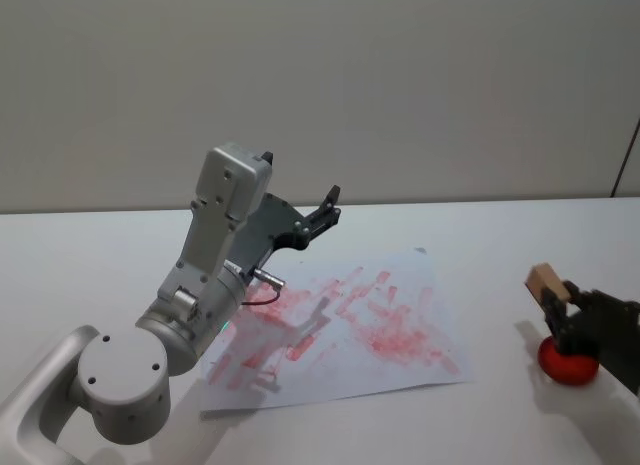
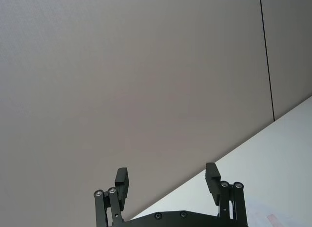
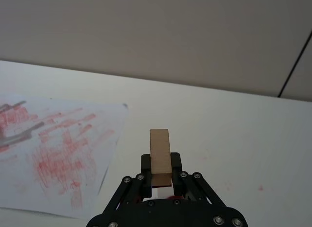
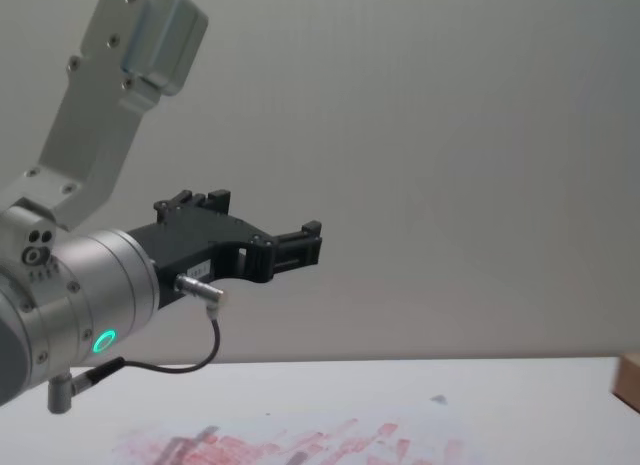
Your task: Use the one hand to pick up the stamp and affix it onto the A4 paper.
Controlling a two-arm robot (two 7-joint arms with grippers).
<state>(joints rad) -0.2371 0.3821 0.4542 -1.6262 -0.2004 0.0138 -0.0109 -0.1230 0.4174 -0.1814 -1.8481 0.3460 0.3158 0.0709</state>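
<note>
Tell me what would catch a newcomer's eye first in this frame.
The A4 paper, smeared with red stamp marks, lies mid-table. At the table's right, the right hand is shut on the wooden stamp, directly above a red ink pad and off the sheet. The left hand, fingers open, is raised over the paper's far left part on its grey arm, holding nothing.

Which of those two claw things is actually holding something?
The right gripper, its fingers shut on the wooden stamp above a red pad. The left gripper is raised, open, empty.
</note>
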